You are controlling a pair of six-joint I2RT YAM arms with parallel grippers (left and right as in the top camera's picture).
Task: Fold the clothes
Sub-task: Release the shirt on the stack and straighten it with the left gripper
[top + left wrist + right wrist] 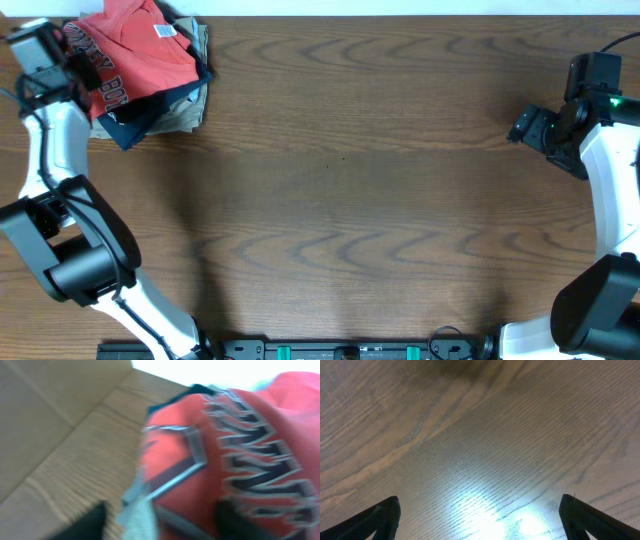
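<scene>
1. Landmark: the garment pile point(160, 100) in the table's point(350, 200) corner by my left arm. Everything below is placed against it.
2. The coral-red T-shirt point(135, 45) lies on top of the pile, folded into a rough slab, white neck label point(163, 31) up. Its lettered edge faces away from the table's bare middle. Beneath it, a navy garment point(130, 130) and a khaki one point(192, 100) poke out.
3. The left gripper point(164, 520) is at the pile's outer edge, right over the lettering. The wrist view is blurred, but the two dark fingers sit wide apart with red cloth between them, so I read it as spread and pinching nothing.
4. My judgement is that the shirt sits there because the pile is where finished items go. On that reading the fold is done or nearly so.
5. The right gripper point(479, 510) is well apart from the pile, across the table, with its fingers spread wide over bare wood. It is probably parked there to stay out of the left arm's way.
6. Risk: a finger snagging cloth on withdrawal would pull the fold open.
</scene>
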